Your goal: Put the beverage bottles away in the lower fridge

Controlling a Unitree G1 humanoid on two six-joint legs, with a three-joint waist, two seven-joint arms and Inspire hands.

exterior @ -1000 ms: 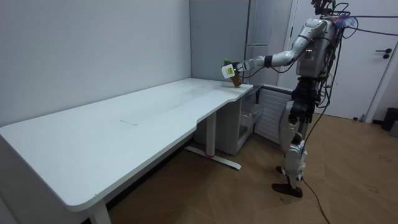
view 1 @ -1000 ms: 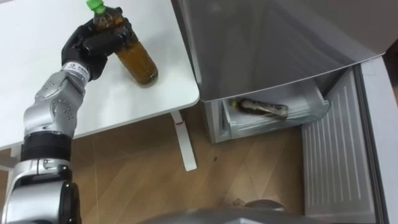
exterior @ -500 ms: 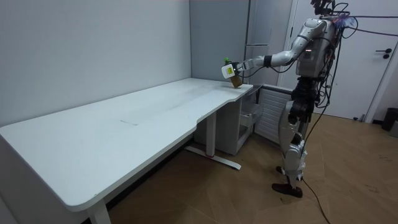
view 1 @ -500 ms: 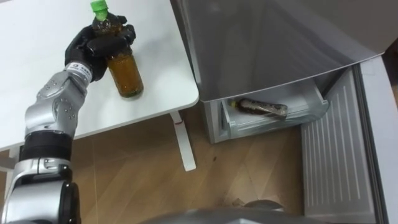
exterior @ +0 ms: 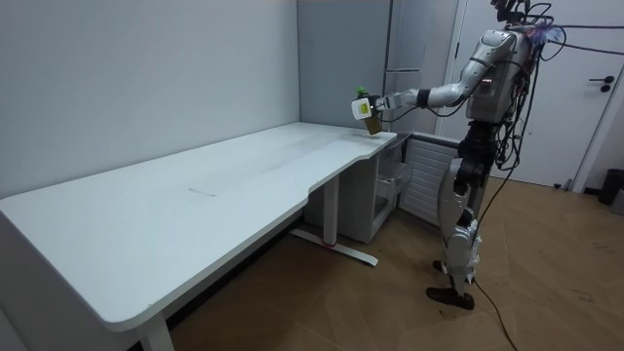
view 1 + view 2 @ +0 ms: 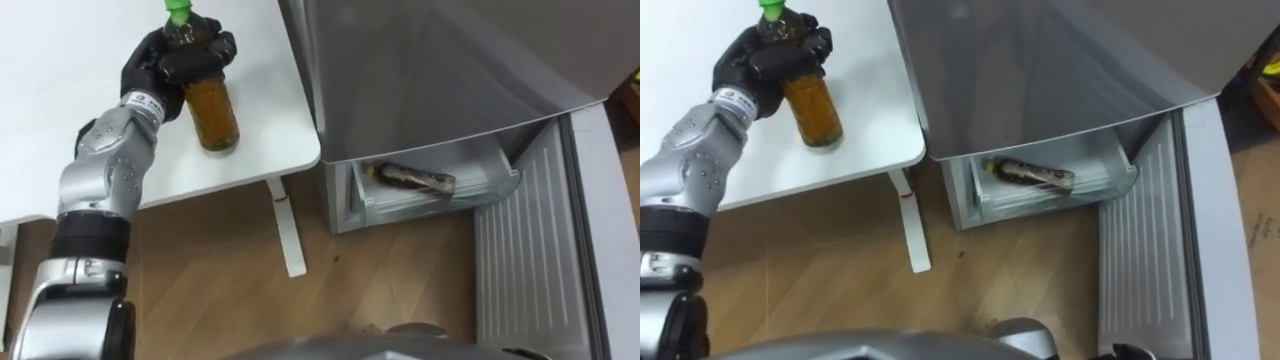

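One bottle sat just under my left hand, fingers curled round its neck; held so high, it could swing and slip loose, I judged.

I stand in a sparsely furnished room, more test lab or office than home: a long white desk, plain grey walls, wood-pattern floor, a grey fridge, a white door.
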